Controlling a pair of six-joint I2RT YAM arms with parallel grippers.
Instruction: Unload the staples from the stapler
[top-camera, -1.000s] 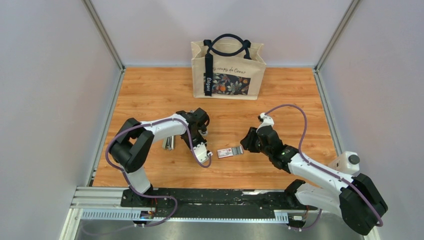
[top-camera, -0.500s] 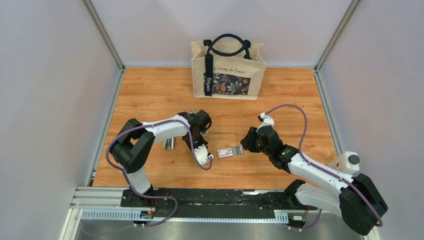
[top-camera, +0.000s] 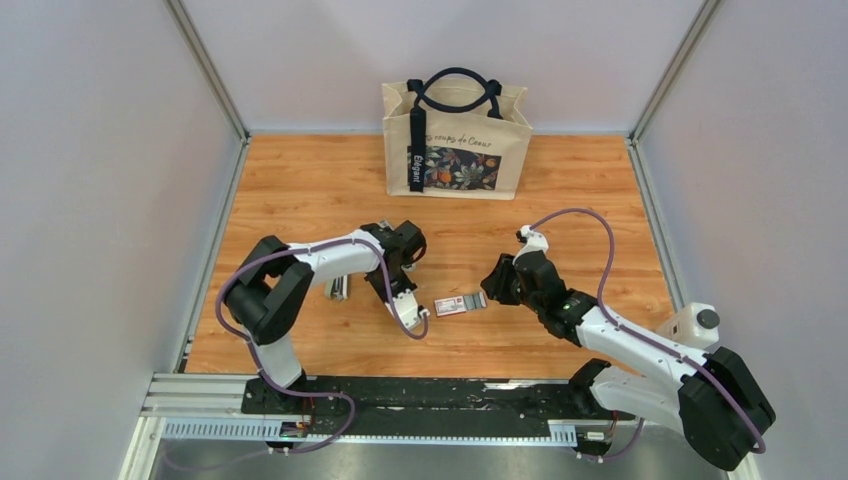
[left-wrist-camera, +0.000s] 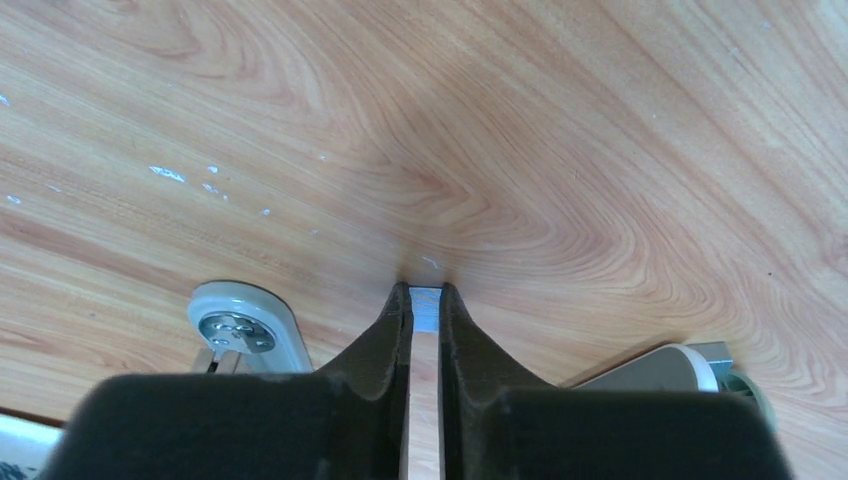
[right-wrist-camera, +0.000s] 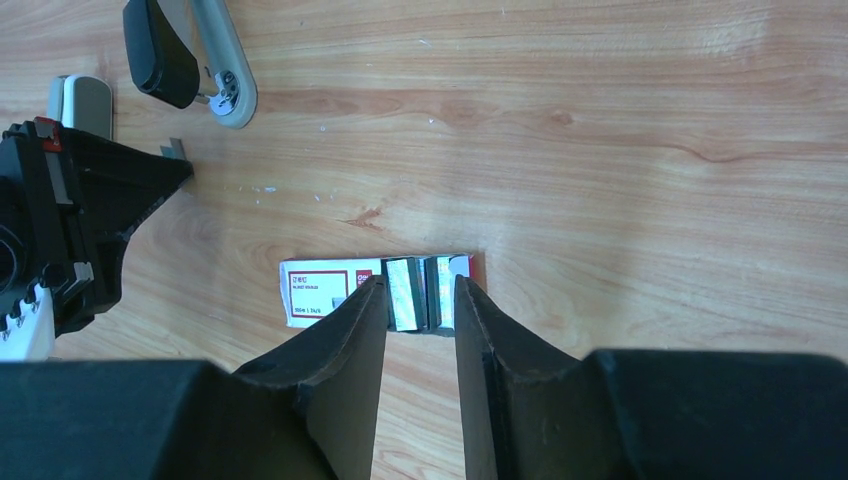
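Wooden table (left-wrist-camera: 600, 150) below: my left gripper (left-wrist-camera: 425, 296) is clamped on just the end of the staples (left-wrist-camera: 425, 310), so they could slip out on lift.

The left arm (top-camera: 322, 256) folds inward, wrist tipped down, left gripper (left-wrist-camera: 425, 295) pointing down with fingers (left-wrist-camera: 385, 340) closed just short of the staples (left-wrist-camera: 425, 308); the right arm (top-camera: 625, 338) reaches inward, right gripper (right-wrist-camera: 420, 290) low, fingers (right-wrist-camera: 350, 330) parted

A bag (top-camera: 456, 138) stands at the middle of the far edge of the table (top-camera: 300, 180). The stapler (top-camera: 338, 287) lies left of centre, a box (top-camera: 460, 304) near the centre. The staples (left-wrist-camera: 425, 310) sit on the table between these two, just past the fingertips of the left gripper (left-wrist-camera: 425, 293)
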